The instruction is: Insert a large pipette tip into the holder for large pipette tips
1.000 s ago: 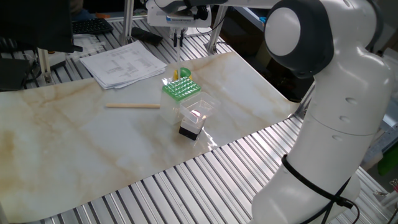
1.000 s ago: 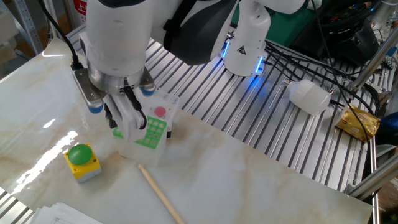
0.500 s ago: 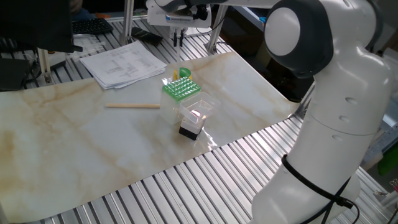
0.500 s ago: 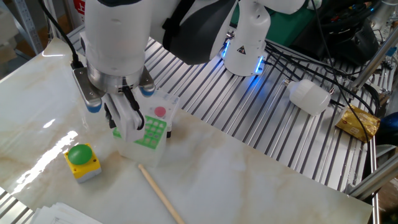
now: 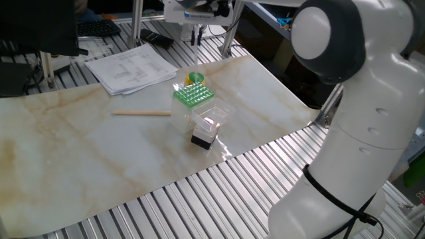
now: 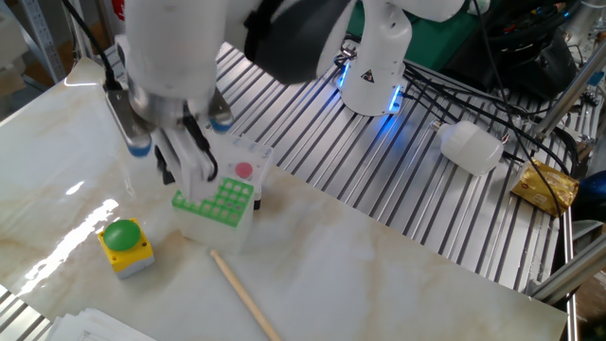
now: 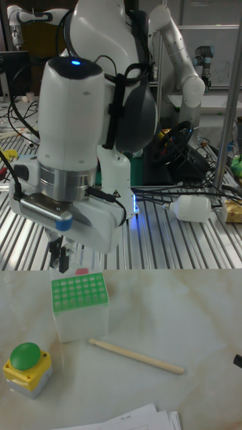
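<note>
Wooden stick [image 7: 136, 356] lies on the marble sheet in front of the green holder [image 7: 79, 293], close to it but not touching. Left of the stick sits 1 green button on a yellow box [image 7: 25, 366]. Behind and above the holder hangs the gripper [image 7: 62, 253]; its fingers look close together, and they grip something thin and clear. The large pipette tip is held between them. Insertion seems not yet finished.

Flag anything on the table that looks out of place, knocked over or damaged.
Nothing looks spilled or damaged. The green tip rack stands upright and square. The one stray item is a wooden stick lying flat beside it, near the green button box.
</note>
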